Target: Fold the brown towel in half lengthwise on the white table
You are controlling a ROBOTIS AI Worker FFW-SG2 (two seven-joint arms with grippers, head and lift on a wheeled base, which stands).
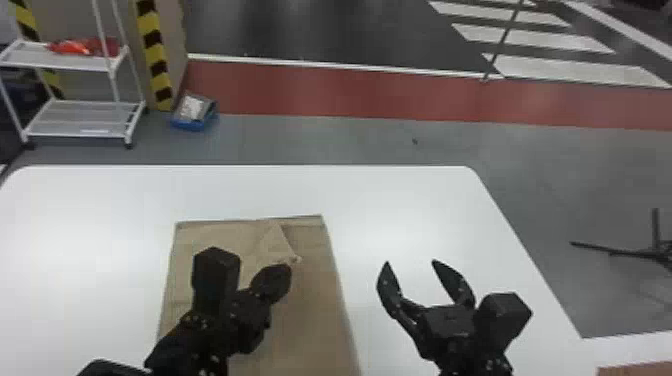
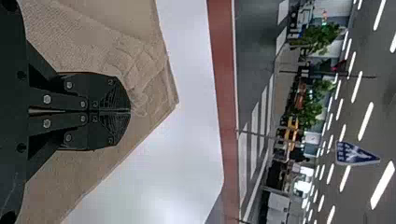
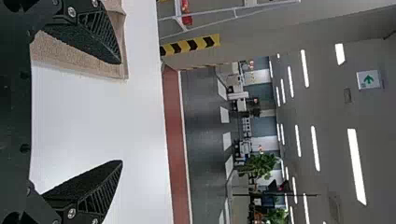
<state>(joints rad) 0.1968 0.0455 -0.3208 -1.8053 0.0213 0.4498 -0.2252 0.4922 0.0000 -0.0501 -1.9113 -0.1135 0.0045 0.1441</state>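
Note:
The brown towel (image 1: 315,305) lies on the white table (image 1: 400,200), with a raised, creased flap near its far edge. Above the towel, my left gripper (image 1: 286,270) has its fingers together at the flap's tip. In the left wrist view, bunched cloth of the towel (image 2: 84,51) meets the closed tips of the left gripper (image 2: 130,112), close to a towel corner. My right gripper (image 1: 410,264) stands open over the table, to the right of the towel. The right wrist view shows the right gripper (image 3: 122,112) with its fingers wide apart, one over the towel's edge (image 3: 84,67).
A brown surface (image 1: 637,370) shows at the bottom right corner. Beyond the table, a white shelf rack (image 1: 82,117) and a blue box (image 1: 196,122) stand on the floor at left. Black stand legs (image 1: 620,248) are on the floor at right.

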